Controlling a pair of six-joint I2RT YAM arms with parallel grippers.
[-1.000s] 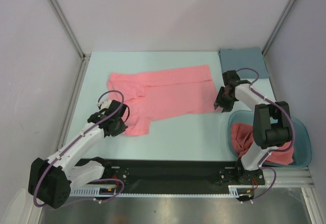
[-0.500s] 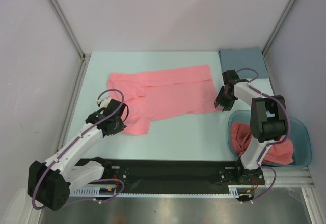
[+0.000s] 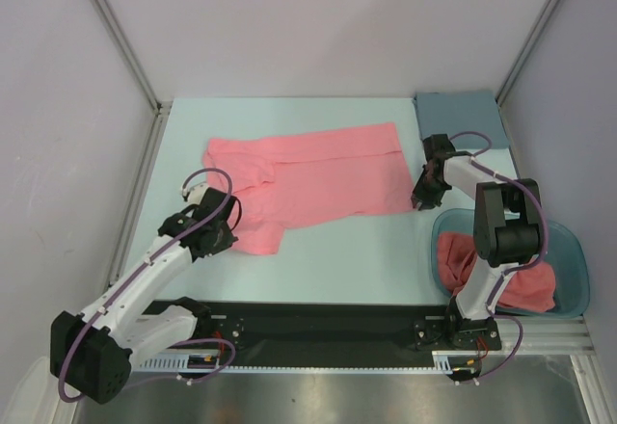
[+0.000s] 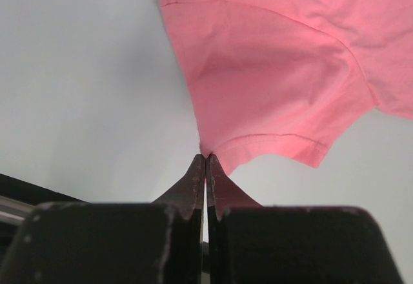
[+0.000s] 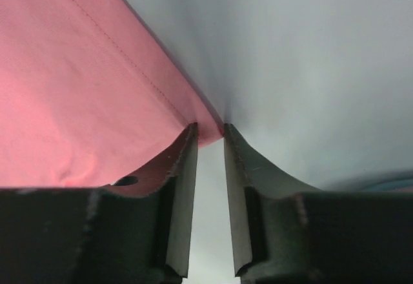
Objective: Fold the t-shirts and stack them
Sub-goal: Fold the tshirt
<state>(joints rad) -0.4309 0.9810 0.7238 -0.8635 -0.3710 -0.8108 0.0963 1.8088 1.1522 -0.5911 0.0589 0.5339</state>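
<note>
Jaws first: your left gripper (image 4: 205, 160) is fully closed, tips pressed together on the hem corner of a short sleeve of the spread t-shirt (image 3: 318, 178). The fabric draws to a point right at the tips, so you are pinching it. Your right gripper (image 5: 210, 132) has its jaws parallel with a narrow gap between them, not clamped. The stitched hem corner of the same shirt sits in that gap at the tips, touching the inner face of one jaw; contact with the other jaw cannot be told from the wrist view. Take the teal tub (image 3: 576, 255) as reference. The spread t-shirt lies flat on the pale table (image 3: 337, 260) to the left of the tub and a bit farther back. It is salmon pink with no print, its body running sideways, one bottom corner just off the tub's far-left rim and its sleeves at the end farthest from the tub. Your right gripper is at that corner, just behind the tub's far-left rim. Your left gripper is well to the left of the tub, on the sleeve that points toward the arm bases. Inside the tub a second t-shirt (image 3: 458, 255) of the same pink lies bunched up, partly hidden by your right arm. Behind the tub, not touching it, a grey-blue cloth (image 3: 458, 111) lies flat.
</note>
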